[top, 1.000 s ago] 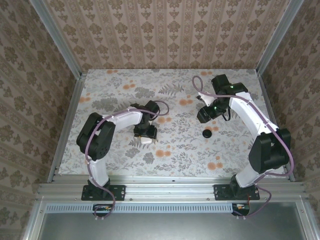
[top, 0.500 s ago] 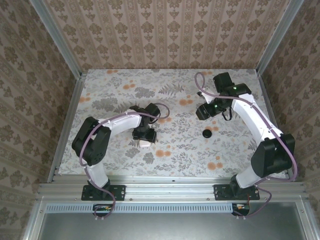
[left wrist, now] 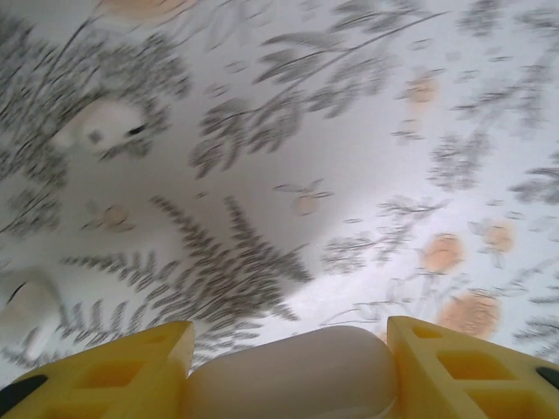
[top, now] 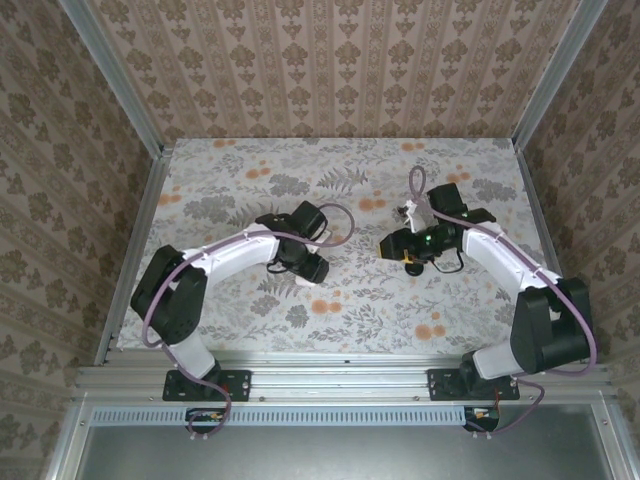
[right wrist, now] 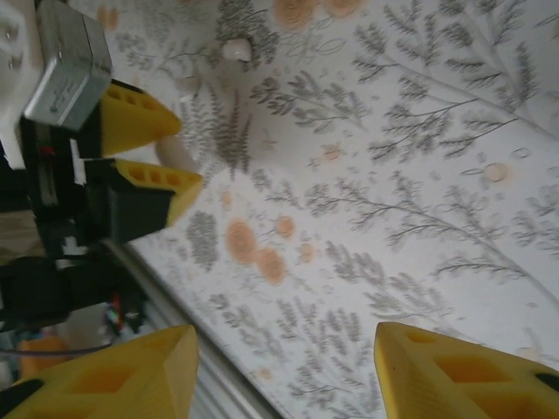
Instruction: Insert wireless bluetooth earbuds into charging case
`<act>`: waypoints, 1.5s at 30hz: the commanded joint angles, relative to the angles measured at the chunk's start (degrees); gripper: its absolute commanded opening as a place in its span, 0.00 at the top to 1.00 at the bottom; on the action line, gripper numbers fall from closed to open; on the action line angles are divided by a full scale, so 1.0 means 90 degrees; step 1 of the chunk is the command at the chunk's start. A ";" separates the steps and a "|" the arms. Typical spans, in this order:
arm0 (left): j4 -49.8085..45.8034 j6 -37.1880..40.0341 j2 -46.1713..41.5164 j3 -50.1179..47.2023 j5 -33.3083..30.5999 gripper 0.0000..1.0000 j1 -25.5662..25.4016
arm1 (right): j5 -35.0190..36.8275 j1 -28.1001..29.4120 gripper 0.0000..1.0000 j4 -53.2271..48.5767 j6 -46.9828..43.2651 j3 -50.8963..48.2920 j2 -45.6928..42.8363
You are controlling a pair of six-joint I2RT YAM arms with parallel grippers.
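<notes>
The white charging case [left wrist: 288, 375] sits between the yellow fingers of my left gripper [left wrist: 288, 349], touching both, so the gripper is shut on it. The right wrist view shows that grip from the side, with the charging case [right wrist: 179, 153] between the two fingers. From above, the left gripper [top: 305, 270] is left of the table's middle. My right gripper [top: 391, 246] hangs open over bare tablecloth, its fingers [right wrist: 410, 367] wide apart with nothing between them. A small black piece [top: 411, 267], perhaps an earbud, lies partly under that arm.
Two small pale rounded bits [left wrist: 105, 131] [left wrist: 24, 301] lie on the floral cloth ahead of the left gripper; I cannot tell what they are. The table's near metal edge [right wrist: 188, 345] runs well away from the right gripper. Patterned walls [top: 330, 70] enclose the table.
The left gripper moved slightly right with the case. The right gripper swung down and toward the table's middle, now partly covering the black piece.
</notes>
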 commanded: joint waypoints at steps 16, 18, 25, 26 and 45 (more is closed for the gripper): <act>0.1037 0.3470 -0.1149 -0.0481 0.1905 0.50 -0.0273 | -0.2821 0.0175 0.46 -0.0147 0.0499 0.0448 0.1797; 0.1055 0.3561 -0.1133 -0.0463 0.1919 0.50 -0.0334 | -0.2973 0.0301 0.46 -0.0026 0.0574 0.0552 0.1967; 0.1053 0.3666 -0.0992 -0.0333 0.1772 0.50 -0.0483 | -0.3063 0.0755 0.47 -0.0588 0.0210 0.1207 0.2653; 0.1134 0.3617 -0.0969 -0.0358 0.1600 0.50 -0.0501 | -0.2740 0.0758 0.48 -0.0852 0.0029 0.1342 0.2724; -0.2066 -0.1878 -0.1139 -0.0432 -0.1052 0.34 -0.0387 | -0.0960 0.0537 0.50 0.0253 0.1223 0.0366 0.1468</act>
